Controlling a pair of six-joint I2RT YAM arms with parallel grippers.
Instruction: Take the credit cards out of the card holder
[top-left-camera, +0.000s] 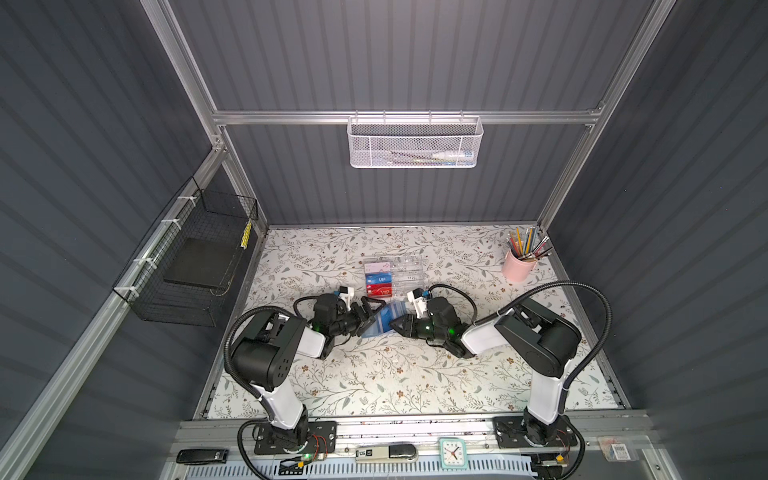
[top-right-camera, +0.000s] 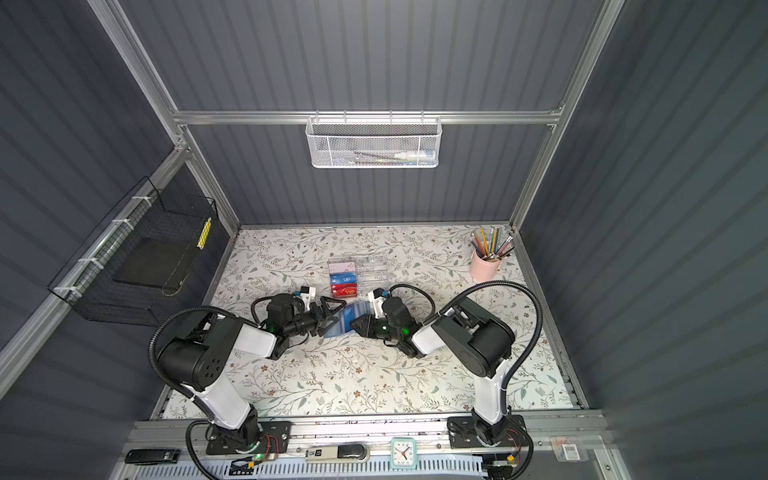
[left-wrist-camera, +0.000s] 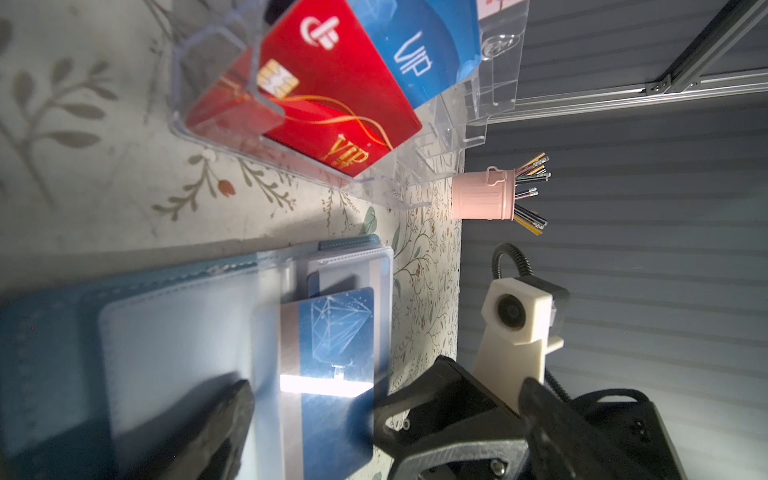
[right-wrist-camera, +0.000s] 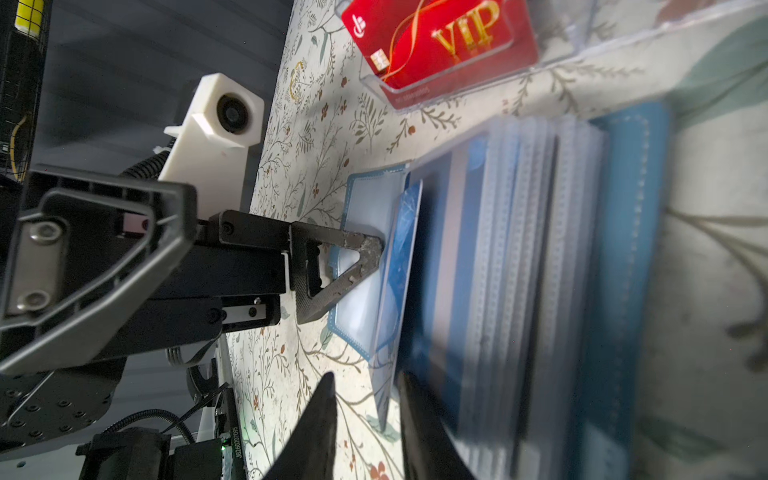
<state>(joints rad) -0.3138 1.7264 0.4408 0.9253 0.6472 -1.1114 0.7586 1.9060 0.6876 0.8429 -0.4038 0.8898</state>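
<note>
Credit card (left-wrist-camera: 332, 332) jutted from card holder (top-left-camera: 376, 326) mid-worktop (top-left-camera: 374, 374); my left gripper (top-left-camera: 368, 316) gaped empty, right gripper (right-wrist-camera: 368, 376) barely parted astride it. Pinching squarely, pulling straight seemed best.

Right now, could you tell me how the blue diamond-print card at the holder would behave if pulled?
The blue card looks flat and rigid, so it should slide free unbent. Its glossy glare suggests it may slip. The card holder looks soft and light, likely dragging unless pinned.
</note>
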